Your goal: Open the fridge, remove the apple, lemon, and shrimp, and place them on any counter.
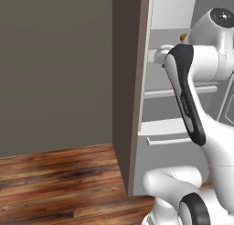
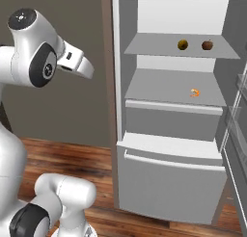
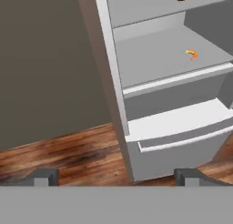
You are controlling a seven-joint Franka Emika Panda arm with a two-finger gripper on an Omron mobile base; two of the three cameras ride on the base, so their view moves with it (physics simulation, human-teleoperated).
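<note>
Shrimp [image 3: 191, 54] on fridge [image 3: 150, 127] shelf, well beyond the wide-open gripper [image 3: 116, 176]

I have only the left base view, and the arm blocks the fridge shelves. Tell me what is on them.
Observer: The upper shelf holds the lemon, with the apple apart to its right.
Operator: Find the shrimp.
Observer: The shrimp lies alone on the lower shelf, right of centre.
Operator: Report the end effector.
Observer: The end effector is open and empty, outside the open fridge, aimed at its lower left corner.
</note>
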